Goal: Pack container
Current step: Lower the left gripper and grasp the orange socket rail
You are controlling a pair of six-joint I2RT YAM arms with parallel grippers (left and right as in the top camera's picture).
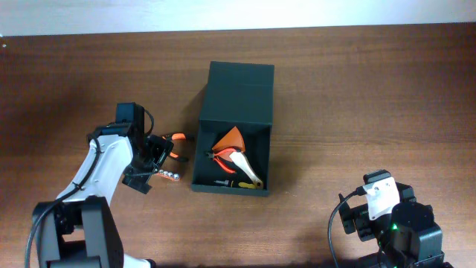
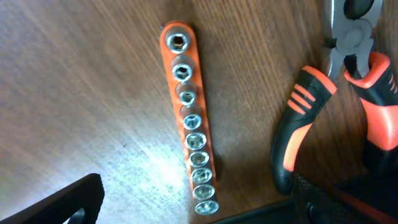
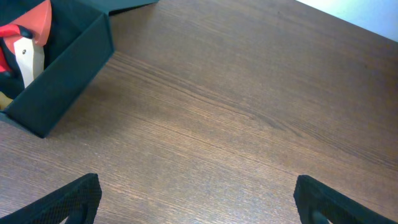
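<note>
Left claw (image 1: pixel 152 170), jaws wide apart, hovers over the socket rail (image 2: pixel 189 118), whose long axis runs up the wrist frame (crosswise to the jaws). Pliers (image 2: pixel 311 130) lie just right of it. Beyond, mid-frame overhead, the open container (image 1: pixel 229 187) holds orange-handled tools. Right claw (image 3: pixel 199 208), also apart, sits farther off at lower right.

Overhead evenly lit, soft shadows on desk (image 1: pixel 357 89). Left wrist: glare patch by socket rail (image 2: pixel 189 118) lower end, pliers (image 2: pixel 297 118) soft at rt edge. Right wrist: grain sharp, fingers (image 3: pixel 68 199) dark + OOF.
</note>
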